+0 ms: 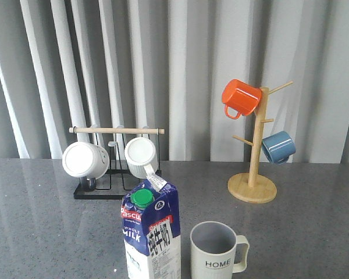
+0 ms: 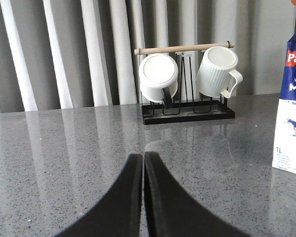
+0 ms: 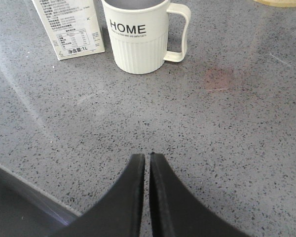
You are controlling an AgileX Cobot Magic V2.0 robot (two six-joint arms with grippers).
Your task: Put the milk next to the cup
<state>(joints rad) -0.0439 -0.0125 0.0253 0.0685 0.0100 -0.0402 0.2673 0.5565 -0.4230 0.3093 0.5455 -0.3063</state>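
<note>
Toward the far left of the worktop [image 1: 35, 221], a black rack [image 1: 113, 189] is holding two white mugs [image 1: 85, 159] under a wooden rod. At the near edge, around the middle, the milk [image 1: 152, 235] is standing upright just beside the cup [image 1: 217, 251], apart from it, while a wooden mug tree [image 1: 253, 174] farther right is carrying an orange mug [image 1: 240, 97] and a blue mug [image 1: 278, 146]. Neither gripper is holding anything: the left gripper [image 2: 143, 159] and the right gripper [image 3: 148, 158] are each hanging over bare worktop with fingers pressed almost together.

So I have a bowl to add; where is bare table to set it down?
Bare table lies left of the milk, in front of the black mug rack. Another patch lies right of the cup, in front of the wooden mug tree. Between milk and cup it is tight.
</note>
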